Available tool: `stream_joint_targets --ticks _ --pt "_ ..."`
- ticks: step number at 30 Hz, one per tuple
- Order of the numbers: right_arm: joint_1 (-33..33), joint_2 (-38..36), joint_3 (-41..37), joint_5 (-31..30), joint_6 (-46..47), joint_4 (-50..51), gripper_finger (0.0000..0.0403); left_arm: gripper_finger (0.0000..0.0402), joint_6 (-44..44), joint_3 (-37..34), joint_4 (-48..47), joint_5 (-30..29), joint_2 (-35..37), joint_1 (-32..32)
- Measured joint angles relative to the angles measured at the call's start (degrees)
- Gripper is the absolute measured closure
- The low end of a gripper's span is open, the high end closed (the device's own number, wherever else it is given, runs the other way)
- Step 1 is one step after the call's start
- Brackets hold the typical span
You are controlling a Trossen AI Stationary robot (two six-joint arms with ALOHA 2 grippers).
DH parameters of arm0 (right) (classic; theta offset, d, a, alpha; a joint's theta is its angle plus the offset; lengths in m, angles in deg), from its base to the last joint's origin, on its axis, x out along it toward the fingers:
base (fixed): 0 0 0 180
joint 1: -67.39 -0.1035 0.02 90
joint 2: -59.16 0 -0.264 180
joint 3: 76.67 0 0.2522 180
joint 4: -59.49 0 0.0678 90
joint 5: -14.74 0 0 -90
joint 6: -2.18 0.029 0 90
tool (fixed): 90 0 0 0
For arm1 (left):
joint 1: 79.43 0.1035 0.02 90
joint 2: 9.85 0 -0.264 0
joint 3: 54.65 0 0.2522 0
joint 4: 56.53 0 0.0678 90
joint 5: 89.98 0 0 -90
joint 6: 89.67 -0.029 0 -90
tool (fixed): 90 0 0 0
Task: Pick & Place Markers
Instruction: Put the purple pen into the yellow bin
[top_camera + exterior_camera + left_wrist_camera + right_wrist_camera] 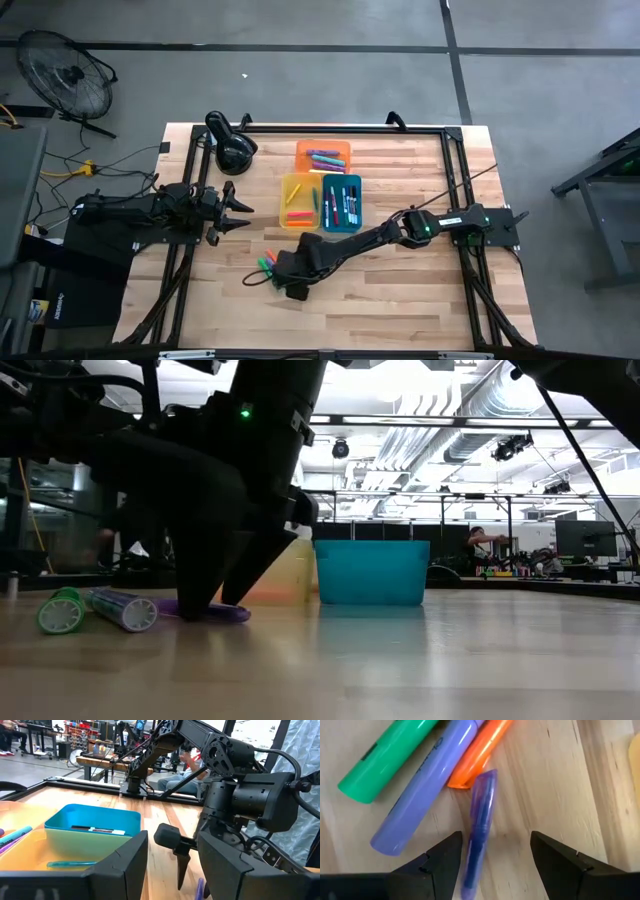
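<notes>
1. The purple marker [479, 827] is lying flat on the bare wood at lower centre of the right wrist view, just beside 3 others: a green marker [385, 757], a lilac marker [427, 785] and an orange marker [480, 752] at upper left.
2. It looks light, stiff and smooth; being round, it is likely to roll, so pinching across the middle of the barrel seems safest.
3. The right gripper [495, 865] is pointing down over it with fingers spread wide, 1 on each side, nothing pinched yet.
4. In the high view the right arm is reaching from the right edge toward lower centre, below the trays [322, 190].
5. The left gripper [240, 209] is waiting at left centre, fingers parted, holding nothing.
</notes>
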Motion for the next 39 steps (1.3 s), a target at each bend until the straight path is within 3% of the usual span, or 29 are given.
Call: stream_joint_targets --ticks 8,12,24,39 --pt "-0.1 0.9 0.1 0.2 -1.1 -1.2 0.0193 0.0232 0.0 0.0 0.0 0.0 0.0 0.0" --pt "0.1 1.0 0.1 3.3 -0.6 -2.8 0.0228 0.0232 0.0 0.0 0.0 0.0 0.0 0.0" --pt "0.7 1.1 0.0 5.4 4.5 -2.7 0.0336 0.0232 0.0 0.0 0.0 0.0 0.0 0.0" --pt "0.9 1.1 0.0 7.5 4.2 -2.0 0.0370 0.0232 0.0 0.0 0.0 0.0 0.0 0.0"
